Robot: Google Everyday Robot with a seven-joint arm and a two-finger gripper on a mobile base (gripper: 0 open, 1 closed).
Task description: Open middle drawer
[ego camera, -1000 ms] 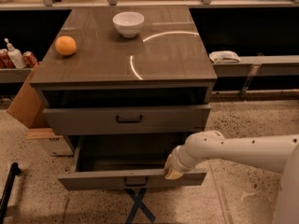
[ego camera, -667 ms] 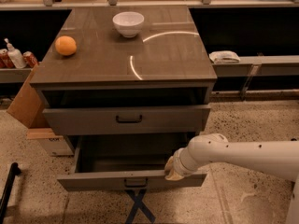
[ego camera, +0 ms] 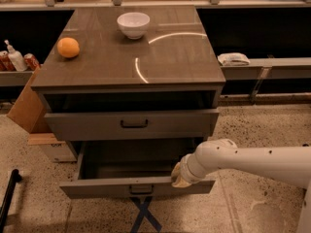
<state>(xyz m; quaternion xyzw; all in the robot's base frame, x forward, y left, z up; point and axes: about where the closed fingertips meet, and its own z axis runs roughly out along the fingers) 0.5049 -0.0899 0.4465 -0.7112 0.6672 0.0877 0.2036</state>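
Carrying an orange at the left and a white bowl further right, the bench stands over the middle drawer, which is pulled well out, low and near. It looks rigid and fairly heavy, best drawn straight by its dark bar handle or front lip. The gripper sits at that lip, right of the handle; whether it is clamped I cannot tell.

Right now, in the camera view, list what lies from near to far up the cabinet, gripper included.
middle drawer, pulled out, with the gripper at the right end of its front → upper drawer front → orange → white bowl
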